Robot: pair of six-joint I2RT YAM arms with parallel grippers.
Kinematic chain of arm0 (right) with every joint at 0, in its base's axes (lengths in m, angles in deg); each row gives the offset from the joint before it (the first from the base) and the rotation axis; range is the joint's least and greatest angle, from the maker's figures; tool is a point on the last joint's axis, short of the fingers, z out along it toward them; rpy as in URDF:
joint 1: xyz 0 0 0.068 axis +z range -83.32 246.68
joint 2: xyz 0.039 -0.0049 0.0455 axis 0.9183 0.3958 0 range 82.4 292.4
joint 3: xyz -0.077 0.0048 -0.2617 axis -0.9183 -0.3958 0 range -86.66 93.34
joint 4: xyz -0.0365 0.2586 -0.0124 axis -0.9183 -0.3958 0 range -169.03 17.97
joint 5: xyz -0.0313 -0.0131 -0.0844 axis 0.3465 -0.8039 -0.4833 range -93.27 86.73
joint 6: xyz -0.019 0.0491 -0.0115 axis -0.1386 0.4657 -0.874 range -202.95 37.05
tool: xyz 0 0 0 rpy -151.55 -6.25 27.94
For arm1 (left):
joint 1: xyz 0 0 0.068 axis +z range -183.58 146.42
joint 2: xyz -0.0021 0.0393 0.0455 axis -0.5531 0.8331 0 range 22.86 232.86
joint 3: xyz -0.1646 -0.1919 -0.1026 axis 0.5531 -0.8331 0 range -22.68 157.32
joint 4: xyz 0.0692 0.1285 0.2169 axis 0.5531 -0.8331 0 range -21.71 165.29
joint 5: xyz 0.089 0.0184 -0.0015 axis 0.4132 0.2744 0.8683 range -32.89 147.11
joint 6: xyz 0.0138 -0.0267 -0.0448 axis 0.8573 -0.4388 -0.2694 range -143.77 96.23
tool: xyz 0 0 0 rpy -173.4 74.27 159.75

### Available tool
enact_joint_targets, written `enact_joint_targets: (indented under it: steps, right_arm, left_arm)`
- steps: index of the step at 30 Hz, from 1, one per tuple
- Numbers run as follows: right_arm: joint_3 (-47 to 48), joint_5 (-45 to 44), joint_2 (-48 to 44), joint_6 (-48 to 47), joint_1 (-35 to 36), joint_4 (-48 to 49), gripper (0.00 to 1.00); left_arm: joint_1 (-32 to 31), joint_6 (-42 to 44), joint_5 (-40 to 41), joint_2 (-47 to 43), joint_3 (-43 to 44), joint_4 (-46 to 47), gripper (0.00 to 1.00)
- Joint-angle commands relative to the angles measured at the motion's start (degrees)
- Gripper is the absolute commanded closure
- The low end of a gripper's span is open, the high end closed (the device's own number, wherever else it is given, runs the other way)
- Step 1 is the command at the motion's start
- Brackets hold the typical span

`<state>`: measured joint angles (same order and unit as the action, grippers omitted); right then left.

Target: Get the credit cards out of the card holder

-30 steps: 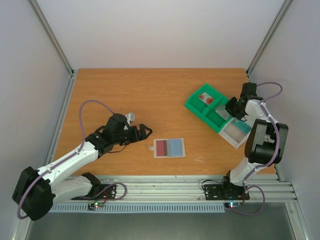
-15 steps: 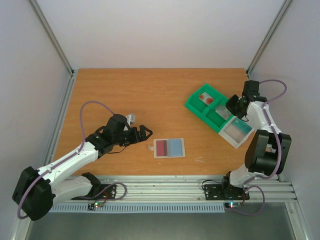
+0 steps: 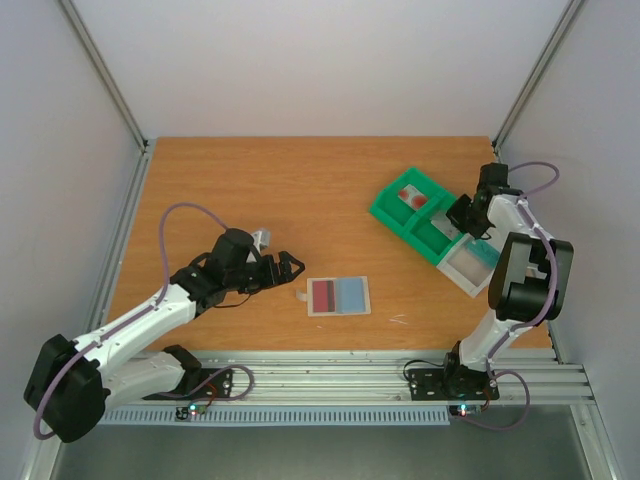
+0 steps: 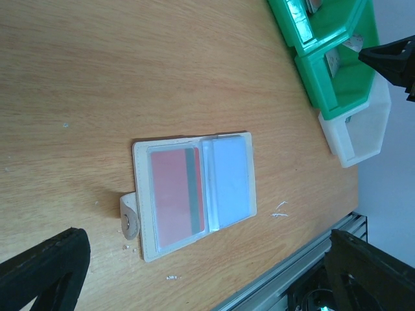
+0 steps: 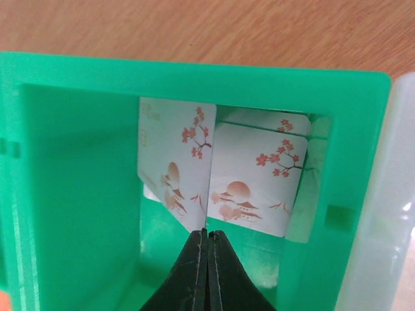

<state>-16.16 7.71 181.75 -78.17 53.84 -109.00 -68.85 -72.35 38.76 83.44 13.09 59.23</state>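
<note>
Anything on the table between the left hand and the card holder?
No. The top view shows only bare tabletop between the open left hand and the card holder; the left wrist view agrees.

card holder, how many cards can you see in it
2 in the card holder: a pinkish-red card in the pocket on the side of the tab, and a pale blue card in the other pocket. More may be hidden behind them.

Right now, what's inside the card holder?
The open card holder shows a red card with a dark stripe in one pocket and a pale blue card in the other. Any cards stacked beneath them are covered.
</note>
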Motion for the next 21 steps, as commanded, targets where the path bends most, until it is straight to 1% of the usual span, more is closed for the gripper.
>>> enact_joint_targets:
  steps: [1, 8, 15, 21]
  right_arm:
    - [1.83, -2.58, 2.28, -1.26, 0.32, -0.87, 0.99]
    - [2.18, -3.85, 1.75, -1.7, 0.32, -1.35, 0.99]
    - [3.15, -3.32, -0.19, -1.23, 1.09, -2.05, 0.98]
    - [5.22, -2.96, 1.55, -1.12, 2.37, -2.41, 0.98]
  left_arm:
    - [0.29, 0.57, -0.41, -0.65, -0.46, 0.12, 0.01]
    - [0.29, 1.1, 0.12, -0.72, -0.5, -0.55, 0.01]
    - [0.29, 1.12, -0.52, -0.81, -0.44, -0.51, 0.01]
    - [0.29, 1.03, -0.81, -0.77, -0.29, -0.79, 0.01]
